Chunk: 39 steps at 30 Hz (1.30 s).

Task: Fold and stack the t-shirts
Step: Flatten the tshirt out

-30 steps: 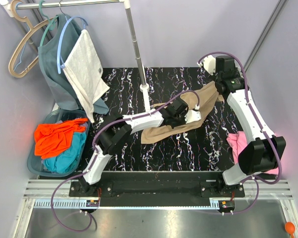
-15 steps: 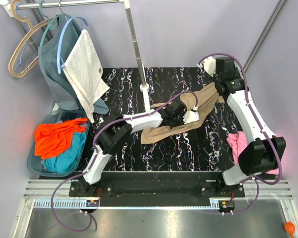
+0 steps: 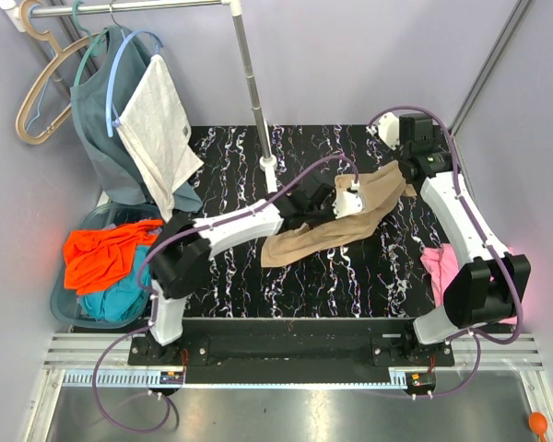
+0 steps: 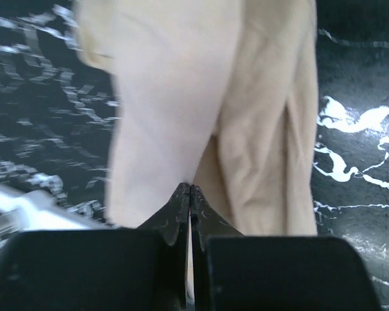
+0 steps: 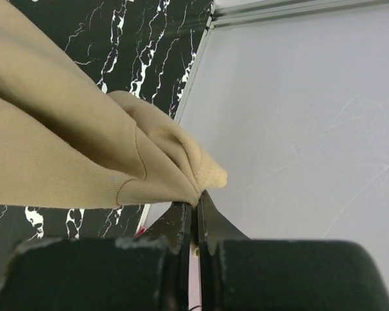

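Note:
A tan t-shirt [image 3: 324, 236] stretches diagonally across the black marble table [image 3: 350, 285], lifted at its upper right end. My left gripper [image 3: 348, 199] is shut on a fold of it; in the left wrist view the tan t-shirt [image 4: 246, 116] hangs from the closed tips of my left gripper [image 4: 191, 188]. My right gripper [image 3: 408, 174] is shut on the shirt's far corner, which shows as a bunched edge of the tan t-shirt [image 5: 149, 162] in the right gripper [image 5: 198, 202]. A pink t-shirt [image 3: 438, 265] lies at the table's right edge, partly behind the right arm.
A basket [image 3: 66, 308] at the left holds an orange t-shirt [image 3: 100, 258] and a teal t-shirt [image 3: 122, 291]. A rack pole [image 3: 254, 92] stands at the table's back. A grey-green shirt [image 3: 100, 120] and a pale cloth [image 3: 158, 124] hang on hangers. A wall [image 5: 311, 116] is close behind the right gripper.
The left gripper has shut on the tan t-shirt and moved up and slightly toward the back, its arm stretching out. The right gripper has kept its hold and shifted slightly.

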### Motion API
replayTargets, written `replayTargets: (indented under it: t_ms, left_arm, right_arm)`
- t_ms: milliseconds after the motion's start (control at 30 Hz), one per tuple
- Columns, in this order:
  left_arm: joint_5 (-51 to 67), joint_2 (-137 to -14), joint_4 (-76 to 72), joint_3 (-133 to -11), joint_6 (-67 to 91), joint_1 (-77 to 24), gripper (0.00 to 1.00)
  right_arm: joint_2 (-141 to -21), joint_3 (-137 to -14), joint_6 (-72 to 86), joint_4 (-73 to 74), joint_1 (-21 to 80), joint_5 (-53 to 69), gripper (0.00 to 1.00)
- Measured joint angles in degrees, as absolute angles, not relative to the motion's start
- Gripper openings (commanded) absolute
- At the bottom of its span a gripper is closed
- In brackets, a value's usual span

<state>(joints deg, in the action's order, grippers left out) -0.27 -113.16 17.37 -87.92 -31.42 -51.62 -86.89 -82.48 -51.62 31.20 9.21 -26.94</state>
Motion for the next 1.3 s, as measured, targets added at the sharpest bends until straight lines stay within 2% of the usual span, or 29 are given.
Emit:
replayTargets:
  t_ms: [433,667,867,1300]
  left_arm:
    - [-9.6,-98.6,16.0,-78.8,-32.9,-51.5,0.00]
    - [-18.4,-86.3,16.2,-76.8,-34.3,-51.2,0.00]
    - [-24.3,-78.0,16.1,-83.1,-37.1,-48.5,0.00]
    - [-25.3,-75.3,16.7,-92.3,-40.4,-41.9,0.00]
  right_arm:
    - [-82.1,-81.6,-50.0,31.4,9.2,-26.3,0.00]
    - [-79.4,-87.4,-44.2,31.8,9.2,-23.0,0.00]
    - [-75.8,-94.1,-41.3,34.7,9.3,-19.4,0.00]
    - [-75.4,-99.1,-48.8,42.6,13.4,-14.2,0.00]
